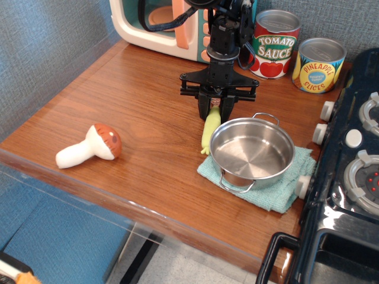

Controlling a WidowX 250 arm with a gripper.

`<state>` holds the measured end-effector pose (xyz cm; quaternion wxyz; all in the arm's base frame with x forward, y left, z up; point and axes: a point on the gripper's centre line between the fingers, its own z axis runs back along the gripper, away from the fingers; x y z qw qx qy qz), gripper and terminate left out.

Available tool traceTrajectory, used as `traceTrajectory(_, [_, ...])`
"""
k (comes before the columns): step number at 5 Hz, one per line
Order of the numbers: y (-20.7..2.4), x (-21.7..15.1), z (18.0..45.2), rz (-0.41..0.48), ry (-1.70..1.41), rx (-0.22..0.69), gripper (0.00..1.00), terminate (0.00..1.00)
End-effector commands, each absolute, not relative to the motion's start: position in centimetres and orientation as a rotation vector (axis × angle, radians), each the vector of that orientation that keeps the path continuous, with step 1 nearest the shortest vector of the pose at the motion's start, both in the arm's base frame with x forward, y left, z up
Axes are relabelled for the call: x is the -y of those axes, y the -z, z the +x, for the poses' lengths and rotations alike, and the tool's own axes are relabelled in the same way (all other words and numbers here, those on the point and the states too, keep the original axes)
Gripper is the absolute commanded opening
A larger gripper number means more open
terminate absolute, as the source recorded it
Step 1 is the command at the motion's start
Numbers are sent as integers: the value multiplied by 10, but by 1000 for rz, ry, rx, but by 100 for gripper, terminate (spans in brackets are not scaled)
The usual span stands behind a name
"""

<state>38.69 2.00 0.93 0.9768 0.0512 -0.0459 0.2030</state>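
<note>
Corn cob (211, 126), yellow and toy-sized, lies on the wooden counter (130, 112) against the left rim of the steel pot (253, 151). I see my gripper (215, 110) closed narrow around the cob's upper end. The pot sits on a green cloth (269, 188); a toy mushroom (90, 147) lies well apart to the left.

On my brown wooden counter (130, 106) lie a white-stemmed toy mushroom (89, 147), a yellow toy corn (211, 127), a teal cloth (260, 192), two tins and a toy microwave (163, 23).
</note>
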Motion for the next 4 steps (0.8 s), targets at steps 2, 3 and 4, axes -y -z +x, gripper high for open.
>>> traceTrajectory(2, [-84,-53,398,-25,-299,208,0,0])
traceTrajectory(3, [-94,-73,393,-55,-193,195,0,0])
traceTrajectory(4, [-96,-110,383,-45,-93,181,0,0])
